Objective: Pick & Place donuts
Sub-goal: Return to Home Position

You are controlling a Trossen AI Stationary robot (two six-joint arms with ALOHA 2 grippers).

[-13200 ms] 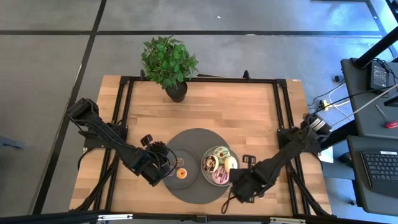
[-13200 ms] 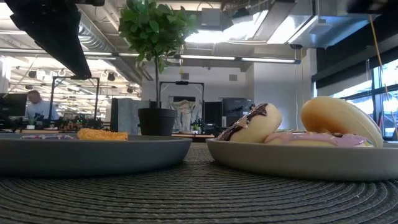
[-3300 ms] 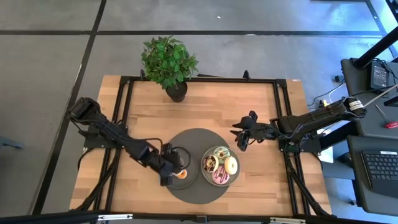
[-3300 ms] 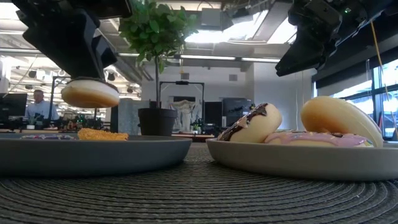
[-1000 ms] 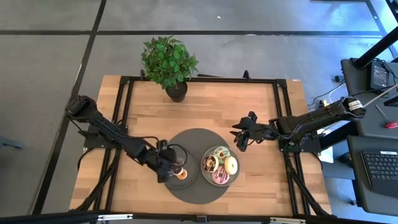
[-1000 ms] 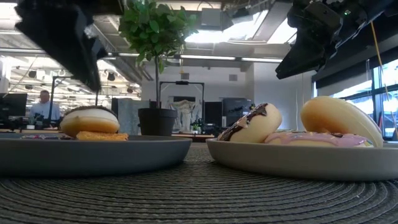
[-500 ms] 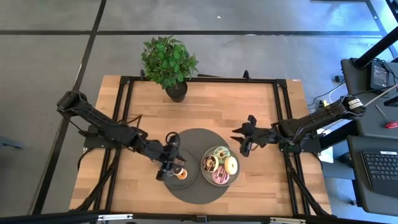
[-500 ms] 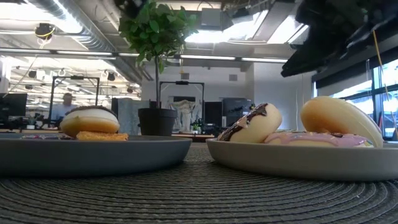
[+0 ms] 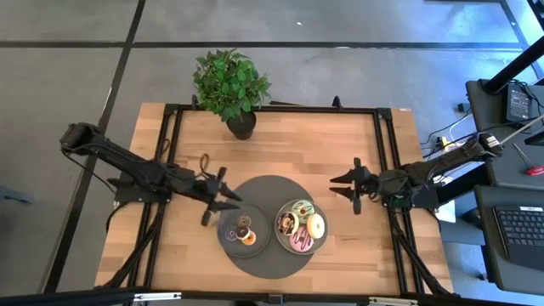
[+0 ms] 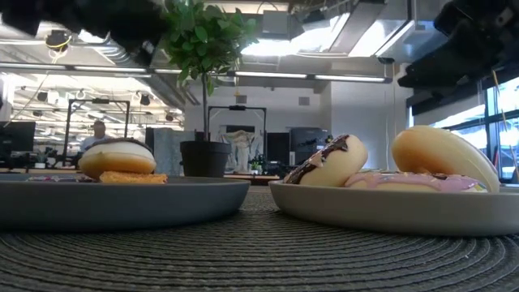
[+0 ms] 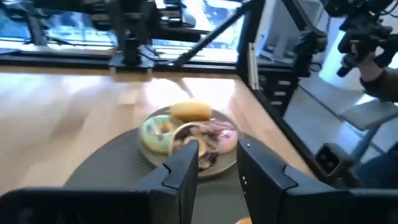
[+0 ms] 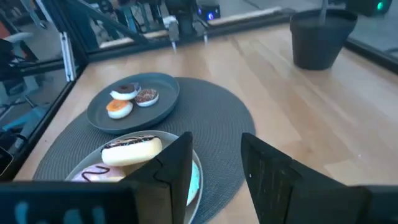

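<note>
Looks done to me, donuts (image 9: 299,223) sit on the plates (image 9: 229,245), left fingers (image 11: 185,167) and right fingers (image 12: 174,163) spread, empty

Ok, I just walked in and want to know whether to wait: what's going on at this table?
Nothing is being handled right now. The left gripper and the right gripper both hang open and empty, the left one over the left edge of the round mat, the right one over bare wood. The small donuts sit on the dark plate, and the larger donuts sit on the light plate beside it. The sorting looks finished.
</note>
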